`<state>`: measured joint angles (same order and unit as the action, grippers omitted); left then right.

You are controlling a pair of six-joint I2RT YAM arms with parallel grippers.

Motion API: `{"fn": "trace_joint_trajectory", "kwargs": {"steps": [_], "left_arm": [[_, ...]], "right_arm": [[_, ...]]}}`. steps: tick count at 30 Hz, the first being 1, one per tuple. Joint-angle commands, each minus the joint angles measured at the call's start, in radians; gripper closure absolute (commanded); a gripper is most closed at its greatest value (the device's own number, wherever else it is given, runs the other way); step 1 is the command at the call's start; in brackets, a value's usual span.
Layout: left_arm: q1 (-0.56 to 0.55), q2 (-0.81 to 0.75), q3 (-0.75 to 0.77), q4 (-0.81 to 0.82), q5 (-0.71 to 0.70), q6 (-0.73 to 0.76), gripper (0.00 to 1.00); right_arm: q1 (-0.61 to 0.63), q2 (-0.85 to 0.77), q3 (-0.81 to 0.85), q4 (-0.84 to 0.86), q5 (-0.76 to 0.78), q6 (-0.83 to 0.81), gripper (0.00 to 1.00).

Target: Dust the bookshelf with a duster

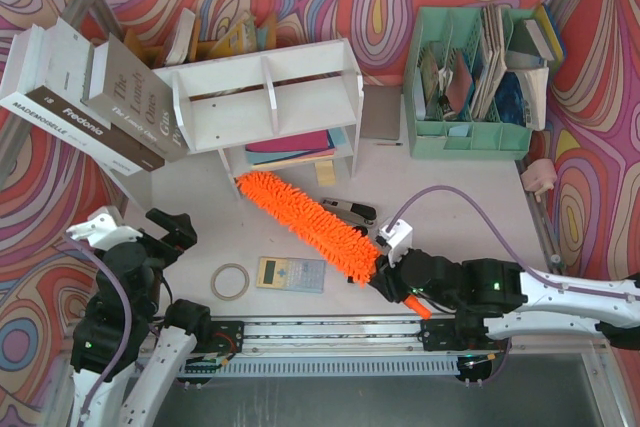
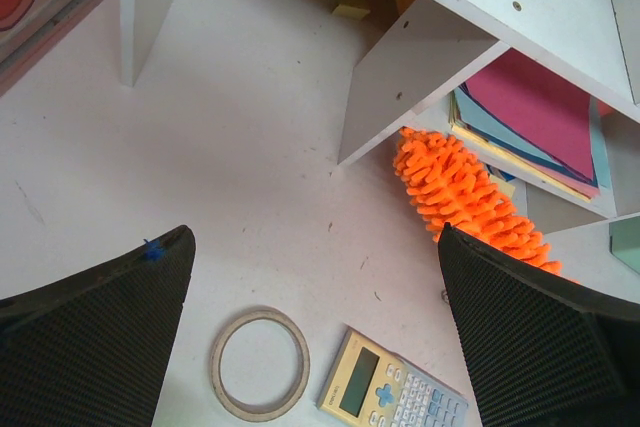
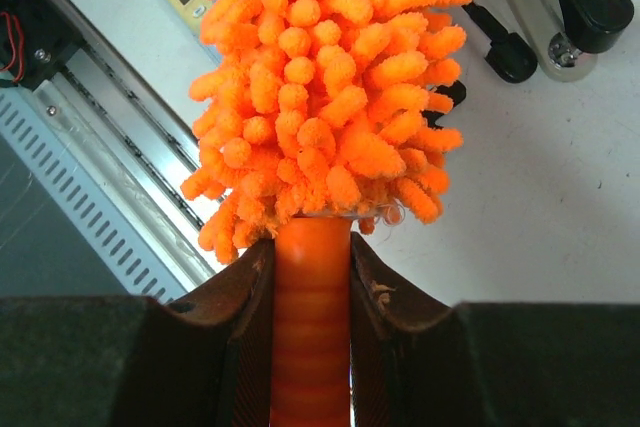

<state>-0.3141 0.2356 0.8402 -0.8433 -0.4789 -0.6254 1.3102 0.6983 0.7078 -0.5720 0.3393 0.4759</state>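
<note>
— Where's the left arm?

— Far left, at about 7 o'clock from the bookshelf (image 1: 265, 97). The left end effector (image 1: 168, 229) hangs over the bench (image 1: 200, 209) with its fingers spread wide and nothing between them. A tape roll (image 1: 230, 281) lies on the bench near it, and a calculator (image 1: 290, 274) sits at the roll's 3 o'clock.

— And the duster?

— The duster (image 1: 305, 222) is out in front of the bookshelf on a slant, its long axis running from 10 o'clock to 4 o'clock. The fluffy tip points to 10 o'clock, right by the left foot of the lower tier where the coloured folders (image 1: 290, 142) lie. I cannot tell whether it touches the wood.

— Who's got it?

— The right end effector (image 3: 310, 257), clamped on the orange handle at the 4 o'clock end.

— Anything crowding it?

— A stapler (image 1: 350, 212) is just beside the fluff on its 2 o'clock side, and the calculator is close on the other. Leaning books (image 1: 90, 97) stand at the bookshelf's 9 o'clock, and a mint-green organizer (image 1: 470, 137) at its 3 o'clock.
</note>
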Motion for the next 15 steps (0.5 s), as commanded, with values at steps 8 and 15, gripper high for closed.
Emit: {"fn": "trace_joint_trajectory", "kwargs": {"steps": [8, 15], "left_arm": [[0.007, -0.016, -0.015, 0.005, -0.001, -0.007, 0.01], [0.007, -0.018, -0.016, 0.004, -0.002, -0.008, 0.02]], "right_arm": [[0.002, 0.107, -0.076, 0.096, 0.044, 0.080, 1.00], [0.003, 0.055, -0.097, 0.046, 0.138, 0.150, 1.00]]}}
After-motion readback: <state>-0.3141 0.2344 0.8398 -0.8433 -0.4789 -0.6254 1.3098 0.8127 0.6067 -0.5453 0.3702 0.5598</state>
